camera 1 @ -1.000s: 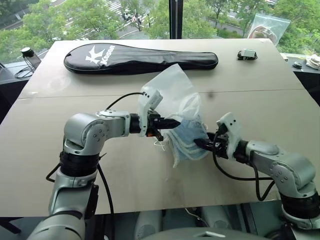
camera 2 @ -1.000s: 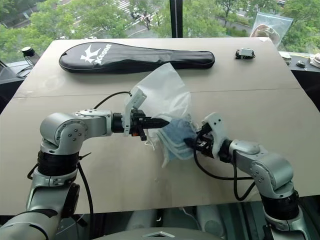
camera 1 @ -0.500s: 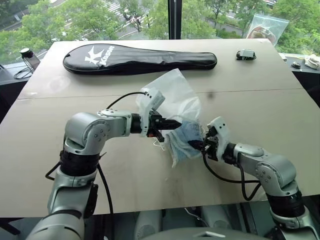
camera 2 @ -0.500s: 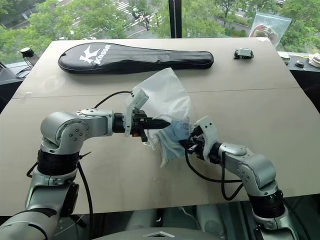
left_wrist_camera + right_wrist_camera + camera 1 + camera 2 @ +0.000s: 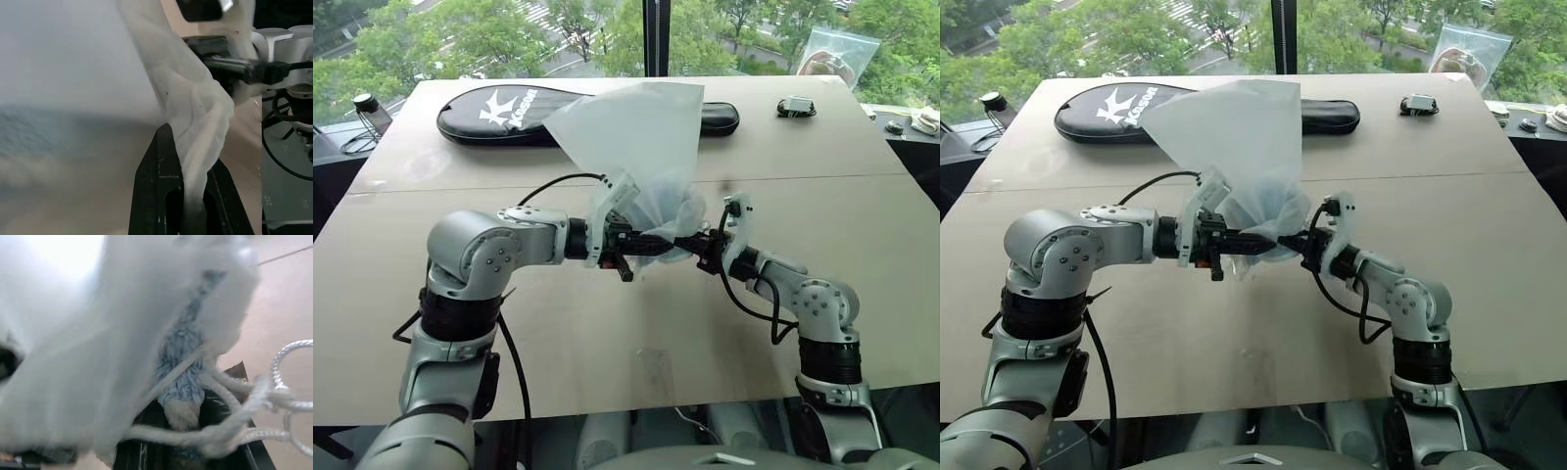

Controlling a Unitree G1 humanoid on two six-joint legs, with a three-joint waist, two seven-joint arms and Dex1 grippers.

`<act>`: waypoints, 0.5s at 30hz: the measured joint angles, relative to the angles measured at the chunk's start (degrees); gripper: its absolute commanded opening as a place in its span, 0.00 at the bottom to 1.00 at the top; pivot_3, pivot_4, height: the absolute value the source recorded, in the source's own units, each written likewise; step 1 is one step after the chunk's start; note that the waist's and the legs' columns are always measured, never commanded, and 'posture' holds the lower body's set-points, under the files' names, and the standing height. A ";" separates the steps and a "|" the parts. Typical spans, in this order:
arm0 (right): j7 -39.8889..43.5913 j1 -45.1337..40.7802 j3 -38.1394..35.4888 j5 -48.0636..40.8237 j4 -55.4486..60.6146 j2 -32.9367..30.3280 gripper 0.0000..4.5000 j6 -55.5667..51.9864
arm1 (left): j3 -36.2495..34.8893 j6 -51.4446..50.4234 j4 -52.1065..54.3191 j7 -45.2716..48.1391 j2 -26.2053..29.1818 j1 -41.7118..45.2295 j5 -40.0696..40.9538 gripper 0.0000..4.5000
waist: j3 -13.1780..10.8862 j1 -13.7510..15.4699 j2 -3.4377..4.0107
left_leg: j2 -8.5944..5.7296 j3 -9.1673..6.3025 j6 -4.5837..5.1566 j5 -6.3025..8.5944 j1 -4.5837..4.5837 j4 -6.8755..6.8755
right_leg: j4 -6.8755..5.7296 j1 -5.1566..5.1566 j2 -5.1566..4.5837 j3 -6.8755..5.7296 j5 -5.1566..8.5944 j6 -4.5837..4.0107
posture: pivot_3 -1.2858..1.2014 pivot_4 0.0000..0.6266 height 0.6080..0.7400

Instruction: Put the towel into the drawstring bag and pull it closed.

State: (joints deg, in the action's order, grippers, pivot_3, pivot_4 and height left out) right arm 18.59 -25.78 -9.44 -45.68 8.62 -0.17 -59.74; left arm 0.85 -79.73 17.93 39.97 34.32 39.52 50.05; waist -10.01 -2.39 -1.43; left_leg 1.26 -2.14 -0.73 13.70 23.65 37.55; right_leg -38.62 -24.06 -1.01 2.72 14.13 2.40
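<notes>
A second ago the drawstring bag sagged between the two arms with the towel's blue bulk hanging low near the tabletop. Now the bag stands up like a sail, its closed end lifted high enough to cover the middle of the black racket cover. The right pincer has swung in toward the left one, and its fingers, half open a second ago, have narrowed to a small gap.

The left pincer is closed tight on the gathered fabric at the bag's mouth. In the right wrist view the towel shows as a blue fluffy strip inside the white fabric, pinched between the right fingers together with the white cords. The bag's bunched lower part, with the towel in it, hangs clear of the tabletop between the two pincers.

In front of the arms the tabletop is bare up to its near edge. Behind them lie the racket cover and a small dark object near the far edge.
</notes>
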 measured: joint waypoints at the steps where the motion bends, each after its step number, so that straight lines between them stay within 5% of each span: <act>1: -0.14 -0.19 -0.54 -0.27 -0.39 0.33 0.02 0.10 | -0.48 -0.33 -0.09 0.00 0.01 0.21 0.39 0.00 | 0.00 0.01 0.00 | 0.00 -0.01 0.00 0.00 0.00 0.00 | 0.00 0.00 0.00 -0.01 0.00 0.00 | 0.52 0.24 1.00; 15: 0.51 3.41 -5.04 -14.34 4.40 -3.60 0.02 -1.50 | -2.42 5.06 -10.49 2.79 4.70 3.73 -3.12 0.00 | -0.02 -0.08 0.03 | 0.00 0.00 0.00 0.00 0.01 -0.01 | 0.02 0.00 0.00 -0.02 0.00 0.00 | 0.52 0.24 1.00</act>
State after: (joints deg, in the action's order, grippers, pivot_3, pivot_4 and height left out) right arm 19.10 -22.37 -14.48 -60.02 13.02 -3.77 -61.24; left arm -1.57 -74.67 7.44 42.77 39.01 43.25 46.93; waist -10.02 -2.46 -1.41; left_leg 1.26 -2.14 -0.73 13.71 23.66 37.54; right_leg -38.60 -24.06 -1.01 2.70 14.13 2.40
